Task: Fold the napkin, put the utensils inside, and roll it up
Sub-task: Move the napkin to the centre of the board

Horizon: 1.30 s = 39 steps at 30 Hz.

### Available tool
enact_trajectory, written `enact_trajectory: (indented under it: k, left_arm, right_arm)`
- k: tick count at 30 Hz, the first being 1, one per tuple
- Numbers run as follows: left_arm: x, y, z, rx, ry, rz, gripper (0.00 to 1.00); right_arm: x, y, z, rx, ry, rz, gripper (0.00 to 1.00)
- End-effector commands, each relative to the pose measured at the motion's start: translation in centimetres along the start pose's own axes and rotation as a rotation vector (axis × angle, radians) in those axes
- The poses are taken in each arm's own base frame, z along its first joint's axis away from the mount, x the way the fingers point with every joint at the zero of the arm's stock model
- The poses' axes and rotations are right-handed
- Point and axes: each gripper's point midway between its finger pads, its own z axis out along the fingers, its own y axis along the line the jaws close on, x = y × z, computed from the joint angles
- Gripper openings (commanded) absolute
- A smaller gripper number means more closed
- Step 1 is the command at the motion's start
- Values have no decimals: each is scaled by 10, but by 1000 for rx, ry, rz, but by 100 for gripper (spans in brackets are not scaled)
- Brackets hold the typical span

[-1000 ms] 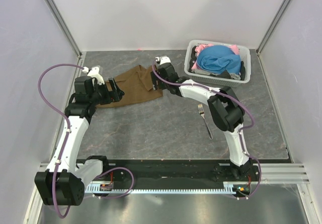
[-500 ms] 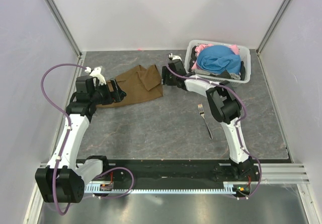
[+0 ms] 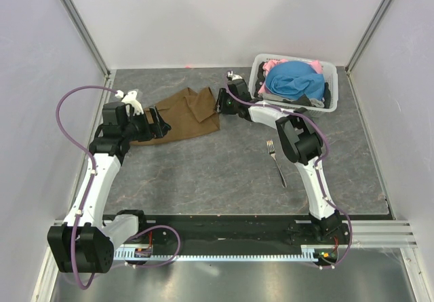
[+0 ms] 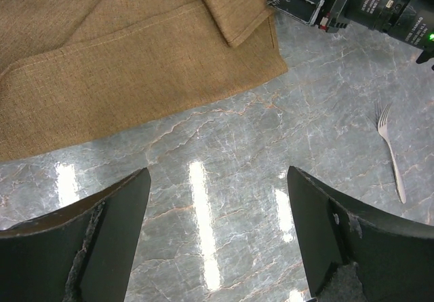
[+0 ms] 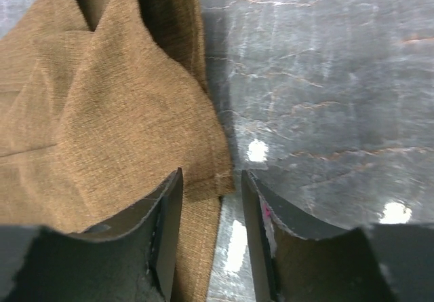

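Brown napkin [image 3: 180, 115] far-left on worktop [image 3: 203, 173], long axis left-right, 1 corner folded over. Silver fork [image 3: 277, 163] right of centre, tines toward far edge. Jaws of left gripper [image 3: 157, 122] spread wide beside napkin. Jaws of right gripper [image 3: 220, 103] straddle napkin corner; grip unclear.

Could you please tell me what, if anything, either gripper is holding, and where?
Nothing yet: the left gripper is open; the right gripper straddles a folded corner of the napkin, unclamped.

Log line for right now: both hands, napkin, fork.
left hand: open, above table near napkin edge | right hand: jaws astride napkin corner, not yet pinching | napkin: one corner folded over | fork: on table, untouched
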Motion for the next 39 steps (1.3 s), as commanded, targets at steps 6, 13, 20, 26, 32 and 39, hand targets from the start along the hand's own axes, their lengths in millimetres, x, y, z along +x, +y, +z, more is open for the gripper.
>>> enact_trajectory:
  k: [6, 13, 20, 26, 32, 39]
  left_arm:
    - [-12, -6, -2, 27, -27, 33, 89]
    - [-12, -5, -2, 18, -27, 44, 83]
    - [-7, -18, 4, 15, -2, 20, 77]
    - [28, -68, 35, 22, 75, 41, 77]
    - [69, -120, 88, 132, 234, 82, 70]
    - [84, -151, 126, 199, 244, 116, 70]
  right_arm:
    - [-7, 17, 3, -64, -17, 32, 28]
    - [-41, 29, -34, -57, -99, -6, 4]
    - [-34, 9, -119, 35, -131, -70, 0]
    - [-27, -25, -197, 199, -168, -124, 0]
    - [-28, -50, -246, 321, -208, -161, 0]
    - [-38, -53, -259, 339, -257, -163, 0]
